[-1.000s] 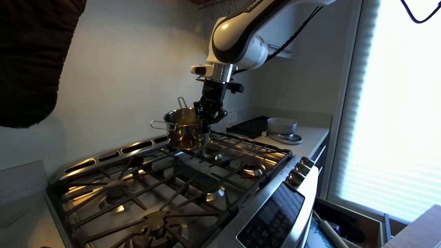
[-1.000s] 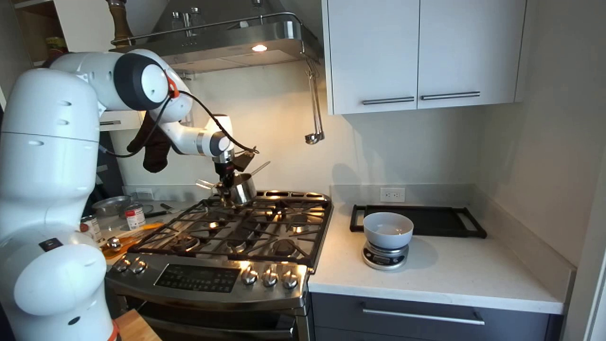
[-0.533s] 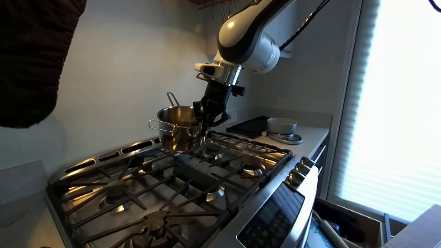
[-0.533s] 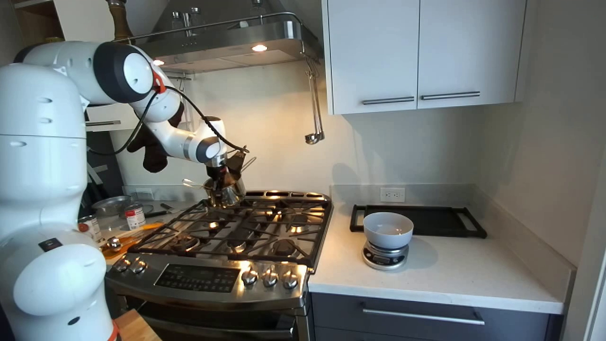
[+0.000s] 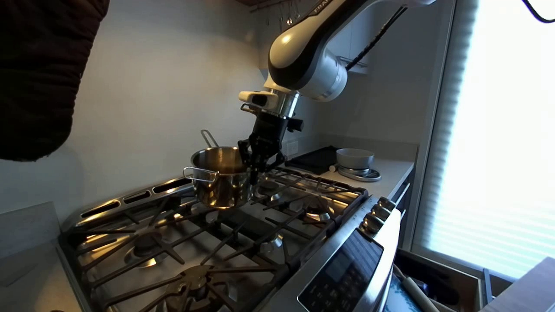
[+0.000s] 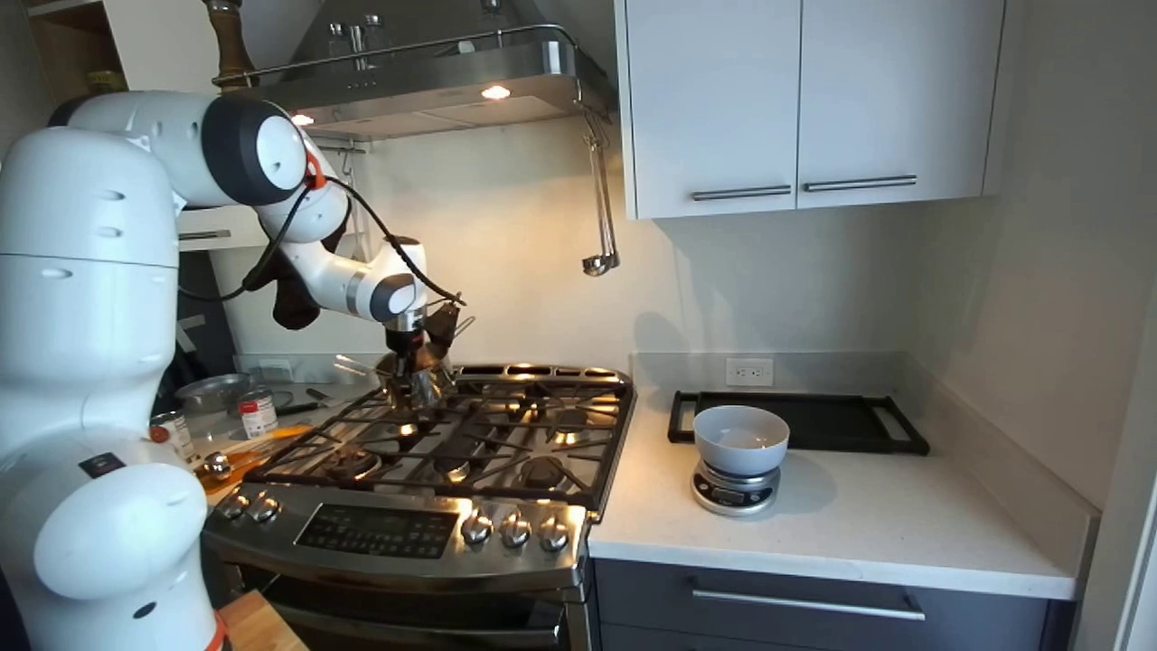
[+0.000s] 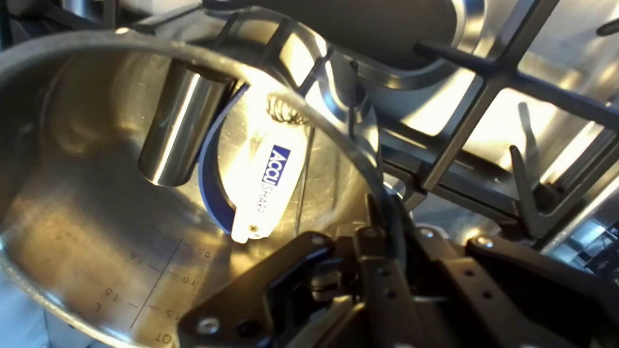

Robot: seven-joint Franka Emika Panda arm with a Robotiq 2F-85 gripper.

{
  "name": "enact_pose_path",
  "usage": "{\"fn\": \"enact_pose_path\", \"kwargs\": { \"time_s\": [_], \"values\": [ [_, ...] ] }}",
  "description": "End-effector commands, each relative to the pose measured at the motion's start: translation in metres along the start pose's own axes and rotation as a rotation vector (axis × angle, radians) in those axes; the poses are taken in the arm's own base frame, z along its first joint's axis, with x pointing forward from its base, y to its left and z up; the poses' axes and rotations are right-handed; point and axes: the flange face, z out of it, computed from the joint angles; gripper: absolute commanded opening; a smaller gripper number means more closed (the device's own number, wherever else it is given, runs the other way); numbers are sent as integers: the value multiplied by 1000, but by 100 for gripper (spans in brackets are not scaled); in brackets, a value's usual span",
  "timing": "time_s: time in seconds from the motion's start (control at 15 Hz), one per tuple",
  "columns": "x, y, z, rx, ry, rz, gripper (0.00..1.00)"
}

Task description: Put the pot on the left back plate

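Above the cooktop grates point(image 7: 498, 72), the pot point(image 5: 222, 190) hangs by its wall, clamped in the gripper point(image 5: 252, 170), so ease it level toward the left back plate point(image 5: 148, 243), centre it, and seat it fully before releasing.

In the wrist view, 2 edges, left and bottom, crop the pot point(image 7: 145, 208); in an exterior view, the gripper point(image 5: 252, 172) hides part of it.

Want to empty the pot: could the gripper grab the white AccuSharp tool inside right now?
Probably not: the gripper is clamped on the pot and would likely have to release it first. In the wrist view, the AccuSharp tool itself lies uncovered inside.
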Motion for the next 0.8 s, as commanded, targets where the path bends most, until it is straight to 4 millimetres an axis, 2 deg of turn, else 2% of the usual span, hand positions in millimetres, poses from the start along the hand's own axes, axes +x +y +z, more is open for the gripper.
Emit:
{"fn": "enact_pose_path", "kwargs": {
  "time_s": [0.0, 0.27, 0.4, 0.6, 0.73],
  "values": [
    [36, 16, 12, 2, 95, -103, 1],
    [79, 18, 25, 23, 160, -174, 1],
    [94, 18, 28, 40, 187, -202, 1],
    [111, 11, 33, 98, 222, -240, 1],
    [112, 6, 34, 136, 226, -242, 1]
  ]
}}
